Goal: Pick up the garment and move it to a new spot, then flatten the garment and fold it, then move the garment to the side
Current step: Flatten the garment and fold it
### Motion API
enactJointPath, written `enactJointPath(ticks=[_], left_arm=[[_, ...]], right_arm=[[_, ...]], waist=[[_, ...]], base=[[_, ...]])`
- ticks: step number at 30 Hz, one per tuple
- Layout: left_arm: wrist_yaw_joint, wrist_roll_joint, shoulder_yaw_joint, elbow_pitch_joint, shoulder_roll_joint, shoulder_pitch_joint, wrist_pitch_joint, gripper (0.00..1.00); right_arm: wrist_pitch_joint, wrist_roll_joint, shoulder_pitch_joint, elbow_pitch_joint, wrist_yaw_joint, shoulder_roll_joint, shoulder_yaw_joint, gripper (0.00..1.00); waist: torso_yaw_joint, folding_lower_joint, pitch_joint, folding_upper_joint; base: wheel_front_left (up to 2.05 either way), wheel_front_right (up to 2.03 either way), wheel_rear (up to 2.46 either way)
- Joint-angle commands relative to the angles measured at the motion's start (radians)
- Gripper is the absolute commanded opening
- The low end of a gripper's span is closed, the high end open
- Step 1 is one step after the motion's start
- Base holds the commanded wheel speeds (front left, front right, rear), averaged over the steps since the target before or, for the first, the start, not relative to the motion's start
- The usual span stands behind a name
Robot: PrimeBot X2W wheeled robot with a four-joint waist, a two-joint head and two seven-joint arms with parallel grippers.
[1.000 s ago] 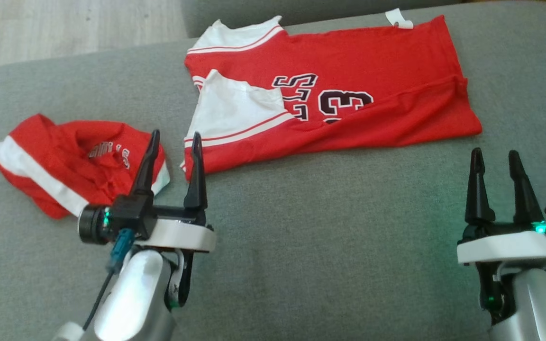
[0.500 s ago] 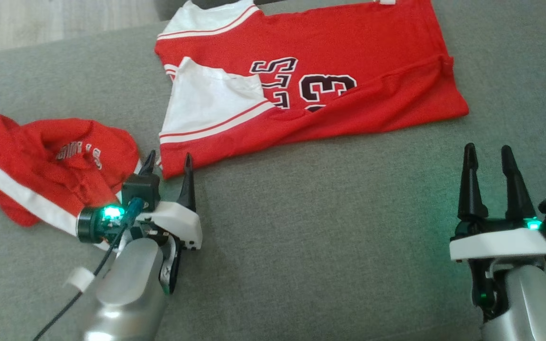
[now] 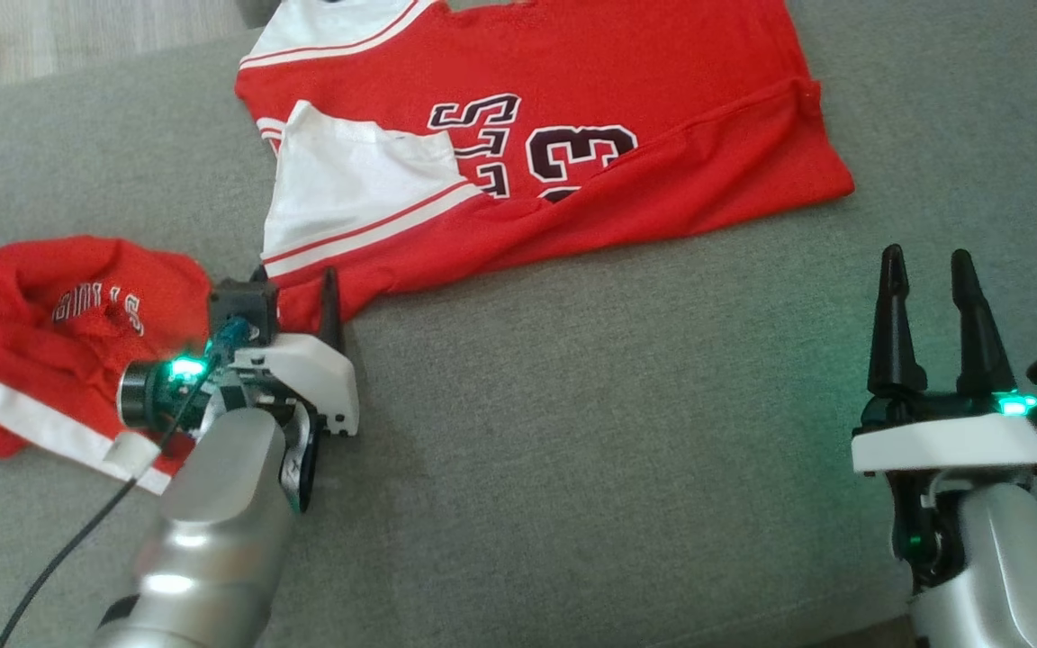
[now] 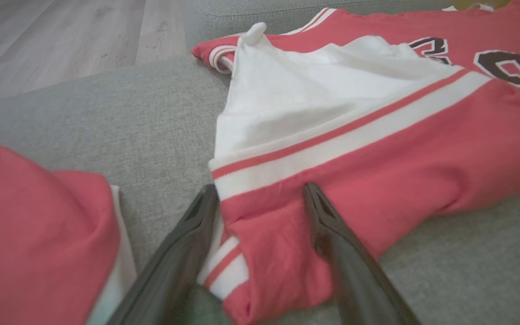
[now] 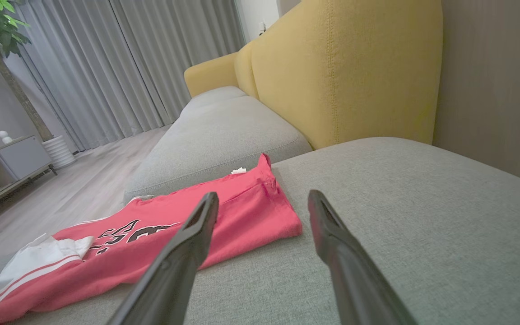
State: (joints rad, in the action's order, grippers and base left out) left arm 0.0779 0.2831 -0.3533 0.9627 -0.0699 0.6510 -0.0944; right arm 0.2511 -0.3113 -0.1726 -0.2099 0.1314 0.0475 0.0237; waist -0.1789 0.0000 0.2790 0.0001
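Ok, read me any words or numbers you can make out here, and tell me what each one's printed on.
"BULLS": pale letters, upside down in the head view, on the crumpled red garment at the left.
"3": black, white-edged digit on the red jersey; the letters beside it are partly cut off by a fold, but "LLS" can be read.
White tag at the jersey's far edge: too small to read.

Left gripper (image 3: pixel 295 286) reaches forward, its 2 fingers spread apart; right gripper (image 3: pixel 927 270) hovers upright, fingers equally parted.
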Motion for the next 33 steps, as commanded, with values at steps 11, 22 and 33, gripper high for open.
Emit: enactJointPath(ticks=[11, 22, 33], left_arm=[[-0.021, 0.008, -0.003, -0.052, -0.004, 0.032, -0.121, 0.00], [0.000, -0.043, -0.069, -0.248, 0.011, 0.032, -0.166, 0.00], [0.001, -0.046, -0.107, -0.344, 0.016, 0.035, -0.167, 0.00]], right_arm=[[-0.026, 0.073, -0.075, -0.016, -0.001, 0.003, 0.054, 1.00], [-0.278, 0.234, -0.311, -0.297, -0.001, 0.003, 0.237, 1.00], [-0.390, 0.407, -0.539, -0.589, -0.001, 0.024, 0.371, 1.00]], waist=[[0.036, 0.0000, -0.029, -0.0001], [0.099, 0.0000, -0.007, -0.0001], [0.165, 0.0000, 0.060, -0.0001]], base=[[0.00, 0.00, 0.00], [0.00, 0.00, 0.00], [0.00, 0.00, 0.00]])
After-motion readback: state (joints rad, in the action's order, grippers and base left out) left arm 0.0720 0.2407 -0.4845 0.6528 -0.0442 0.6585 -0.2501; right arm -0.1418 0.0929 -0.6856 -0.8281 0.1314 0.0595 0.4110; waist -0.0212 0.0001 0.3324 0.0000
